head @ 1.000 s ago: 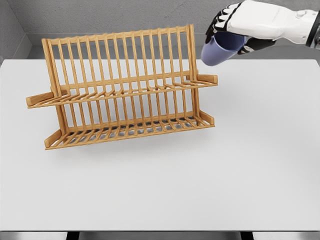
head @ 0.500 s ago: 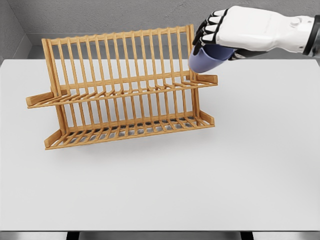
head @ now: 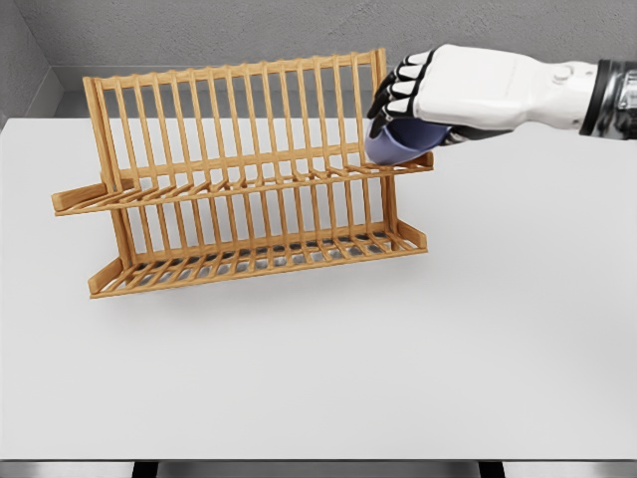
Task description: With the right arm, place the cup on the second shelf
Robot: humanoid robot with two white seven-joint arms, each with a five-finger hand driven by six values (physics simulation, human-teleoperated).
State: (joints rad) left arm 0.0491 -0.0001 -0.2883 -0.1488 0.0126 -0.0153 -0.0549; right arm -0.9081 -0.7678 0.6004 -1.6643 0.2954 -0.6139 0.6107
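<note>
Single head view, high, looking down across table (head: 498, 329), rack (head: 249, 179) mid-distance

A plain white tabletop (head: 498, 339) fills most of the view, its near edge along the bottom. Behind it rises a grey wall (head: 199, 30), meeting another at the left corner.

We see a blue-violet cup (head: 398, 142) tilted with its mouth toward the right, tucked beneath our curled fingers (head: 393, 92). Just below those fingers, the wooden two-tier rack (head: 239, 179) stands upright, its upper shelf's right end at the cup's underside.
</note>
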